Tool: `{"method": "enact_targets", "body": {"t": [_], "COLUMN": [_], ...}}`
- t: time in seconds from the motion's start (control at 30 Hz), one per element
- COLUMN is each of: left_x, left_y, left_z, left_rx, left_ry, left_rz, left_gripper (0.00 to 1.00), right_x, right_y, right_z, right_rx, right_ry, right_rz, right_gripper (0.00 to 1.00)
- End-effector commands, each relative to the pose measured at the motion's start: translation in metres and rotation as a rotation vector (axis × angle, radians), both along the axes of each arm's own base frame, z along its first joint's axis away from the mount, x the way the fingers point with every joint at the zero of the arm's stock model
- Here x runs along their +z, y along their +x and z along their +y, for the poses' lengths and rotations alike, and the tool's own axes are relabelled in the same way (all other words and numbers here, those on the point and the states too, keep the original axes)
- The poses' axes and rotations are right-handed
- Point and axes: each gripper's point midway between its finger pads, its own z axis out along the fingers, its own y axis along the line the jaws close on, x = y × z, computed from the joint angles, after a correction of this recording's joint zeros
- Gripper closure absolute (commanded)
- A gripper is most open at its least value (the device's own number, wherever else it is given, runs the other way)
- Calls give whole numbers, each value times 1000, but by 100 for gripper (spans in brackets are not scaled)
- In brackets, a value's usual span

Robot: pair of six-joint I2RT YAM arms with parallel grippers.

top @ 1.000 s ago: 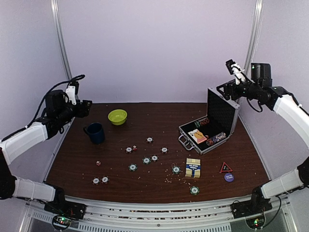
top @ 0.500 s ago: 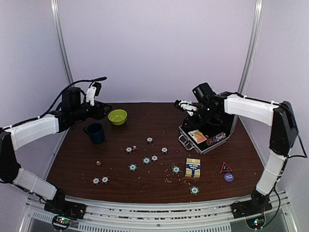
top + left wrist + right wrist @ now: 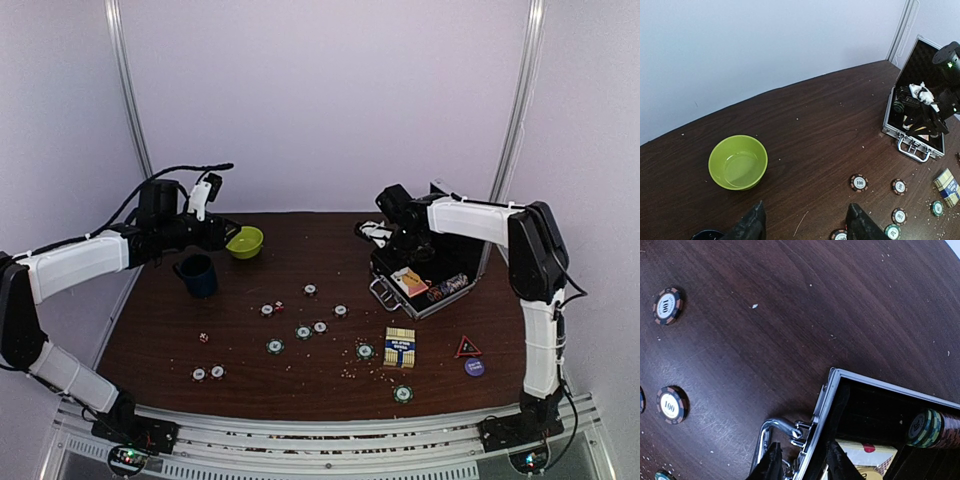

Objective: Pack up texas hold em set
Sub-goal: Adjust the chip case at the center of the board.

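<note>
The right end effector (image 3: pixel 802 462) has swung down to the case (image 3: pixel 826 390) rim, jaws narrowly apart (nothing held); the left end effector (image 3: pixel 805 225), apart and empty, has advanced. Packing the chips (image 3: pixel 275 346) is pending.

Bowl: lime-green round bowl (image 3: pixel 738 162), upright, on dark brown wooden table (image 3: pixel 805 115).
Case: silver aluminium briefcase (image 3: pixel 888 117), lid raised, far right.
Chips: round green-and-white poker chips (image 3: pixel 858 182), loose, near the case handle.
Gripper: left gripper (image 3: pixel 805 231), black fingers apart, nothing between.
</note>
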Motion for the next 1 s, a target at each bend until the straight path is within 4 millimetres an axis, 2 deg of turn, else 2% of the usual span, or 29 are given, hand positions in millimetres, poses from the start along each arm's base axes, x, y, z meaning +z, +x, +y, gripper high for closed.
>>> {"method": "enact_targets", "body": {"t": [0.0, 0.2, 0.43, 0.6, 0.97], "left_x": [17, 18, 16, 13, 12], "left_y": [3, 2, 2, 1, 0], "left_z": [-6, -7, -9, -14, -17], "left_rx": [-19, -20, -22, -29, -37], "left_ry": [-4, 4, 15, 27, 31], "left_rz": [-48, -50, -46, -43, -41], "left_gripper": [45, 45, 45, 45, 45], "right_x": [-7, -11, -22, -29, -34], "right_y": [13, 26, 30, 29, 16], "right_z": [-7, -3, 9, 11, 12], "right_rx": [-65, -87, -75, -70, -36], "right_ry": [-5, 14, 44, 44, 2], "right_rz": [16, 18, 67, 95, 103], "right_gripper": [68, 69, 72, 75, 75]}}
